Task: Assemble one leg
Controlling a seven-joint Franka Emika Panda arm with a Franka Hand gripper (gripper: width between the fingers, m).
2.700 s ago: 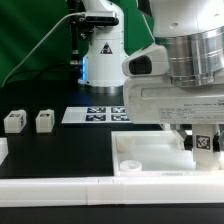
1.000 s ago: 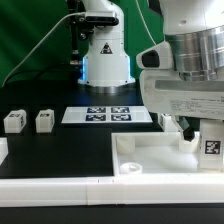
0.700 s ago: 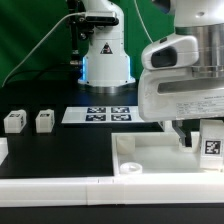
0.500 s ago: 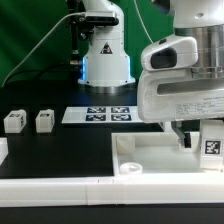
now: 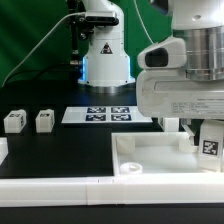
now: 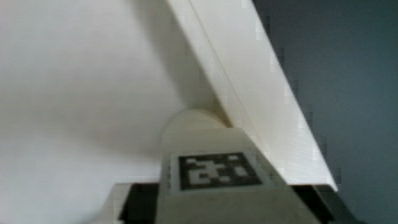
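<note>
My gripper (image 5: pixel 206 138) is shut on a leg (image 5: pixel 209 144), a small white piece with a black-and-white tag, at the exterior view's right. It holds the leg just over the far right part of the large white panel (image 5: pixel 150 156). In the wrist view the leg (image 6: pixel 214 160) stands upright between the dark fingers (image 6: pixel 146 202), with the panel's flat face (image 6: pixel 89 100) and raised rim (image 6: pixel 249 80) right behind it. Whether the leg touches the panel I cannot tell. Two more legs (image 5: pixel 13 121) (image 5: pixel 44 121) stand on the black table at the left.
The marker board (image 5: pixel 103 114) lies at the back middle in front of the arm's base (image 5: pixel 105 60). A long white rail (image 5: pixel 60 186) runs along the front edge. Another white part (image 5: pixel 2 150) shows at the left edge.
The gripper with the leg has shifted a little toward the exterior view's right over the panel. Over the last half second it has barely moved. The two loose legs have not moved.
</note>
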